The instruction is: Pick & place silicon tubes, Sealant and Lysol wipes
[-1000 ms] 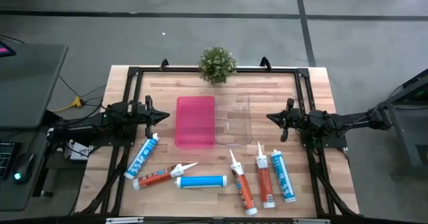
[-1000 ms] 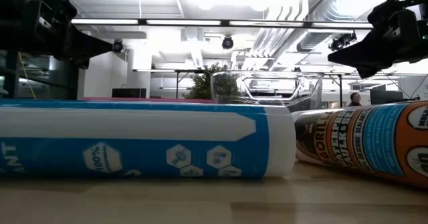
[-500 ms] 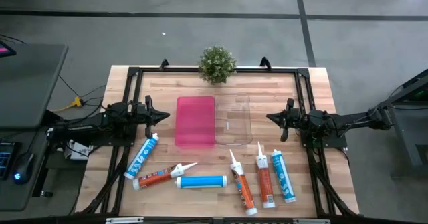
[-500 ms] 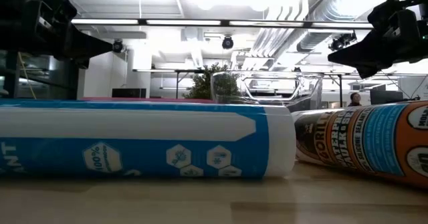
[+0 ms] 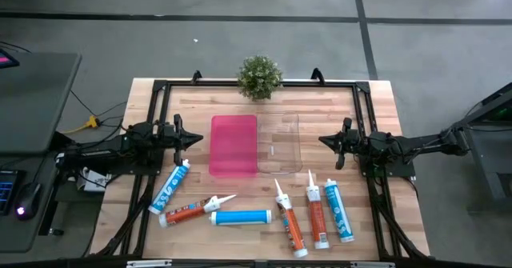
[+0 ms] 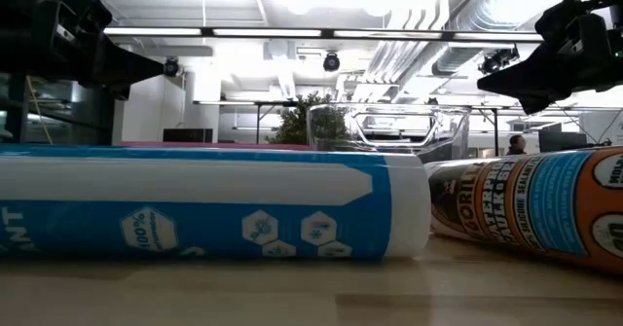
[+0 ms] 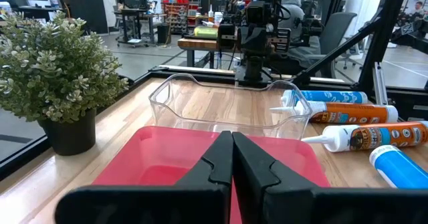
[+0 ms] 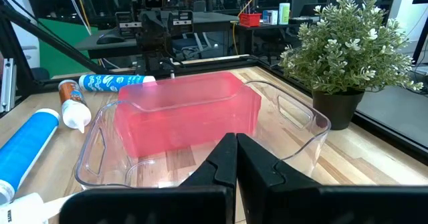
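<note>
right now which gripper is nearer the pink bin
Left. The left gripper sits just beside the pink bin; the right gripper is beyond the clear bin.

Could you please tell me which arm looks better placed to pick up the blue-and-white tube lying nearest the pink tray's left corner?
Left, probably. The left claw, shut, hovers high over the table near the blue-and-white sealant tube beside the pink plastic tray, while the right claw waits across the clear plastic bin.

A potted plant [image 5: 260,78] stands at the wooden table's [image 5: 384,108] far edge.
</note>
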`<state>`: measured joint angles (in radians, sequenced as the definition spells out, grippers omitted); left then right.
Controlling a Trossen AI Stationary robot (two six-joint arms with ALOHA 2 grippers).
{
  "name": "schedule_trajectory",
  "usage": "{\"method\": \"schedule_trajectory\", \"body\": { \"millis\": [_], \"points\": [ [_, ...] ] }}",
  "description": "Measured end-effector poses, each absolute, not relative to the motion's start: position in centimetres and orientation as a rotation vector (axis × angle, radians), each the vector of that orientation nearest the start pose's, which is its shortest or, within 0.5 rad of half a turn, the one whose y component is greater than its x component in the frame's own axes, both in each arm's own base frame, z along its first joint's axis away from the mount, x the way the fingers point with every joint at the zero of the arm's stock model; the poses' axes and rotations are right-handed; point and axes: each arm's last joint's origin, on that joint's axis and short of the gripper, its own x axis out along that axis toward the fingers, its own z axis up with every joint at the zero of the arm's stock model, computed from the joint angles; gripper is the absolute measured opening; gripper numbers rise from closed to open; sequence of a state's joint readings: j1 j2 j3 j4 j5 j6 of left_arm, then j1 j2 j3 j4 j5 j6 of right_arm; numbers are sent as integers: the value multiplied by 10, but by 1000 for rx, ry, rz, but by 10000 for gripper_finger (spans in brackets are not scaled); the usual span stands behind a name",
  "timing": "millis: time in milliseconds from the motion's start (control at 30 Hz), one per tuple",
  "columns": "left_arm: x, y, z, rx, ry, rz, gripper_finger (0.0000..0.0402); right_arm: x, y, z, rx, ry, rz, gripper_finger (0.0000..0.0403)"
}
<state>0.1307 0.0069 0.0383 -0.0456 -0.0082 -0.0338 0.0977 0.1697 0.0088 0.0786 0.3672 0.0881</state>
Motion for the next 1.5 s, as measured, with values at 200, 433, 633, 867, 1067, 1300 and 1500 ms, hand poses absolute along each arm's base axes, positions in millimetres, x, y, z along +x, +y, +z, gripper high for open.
{"method": "schedule_trajectory", "body": {
  "millis": [200, 433, 633, 867, 1067, 1300, 1500],
  "points": [
    [95, 13, 172, -35, 12, 139, 0, 106, 0, 160, 69, 68, -273, 1],
    [95, 13, 172, -35, 12, 139, 0, 106, 0, 160, 69, 68, -273, 1],
    [95, 13, 172, -35, 12, 139, 0, 106, 0, 160, 68, 68, -272, 1],
    [95, 13, 172, -35, 12, 139, 0, 106, 0, 160, 68, 68, -272, 1],
    [95, 13, 172, -35, 11, 139, 0, 106, 0, 160, 68, 69, -273, 1],
    [95, 13, 174, -33, -17, 145, 0, 106, 0, 160, 69, 69, -273, 1],
    [95, 12, 174, -32, -20, 115, 0, 106, 0, 160, 68, 69, -273, 1]
  ]
}}
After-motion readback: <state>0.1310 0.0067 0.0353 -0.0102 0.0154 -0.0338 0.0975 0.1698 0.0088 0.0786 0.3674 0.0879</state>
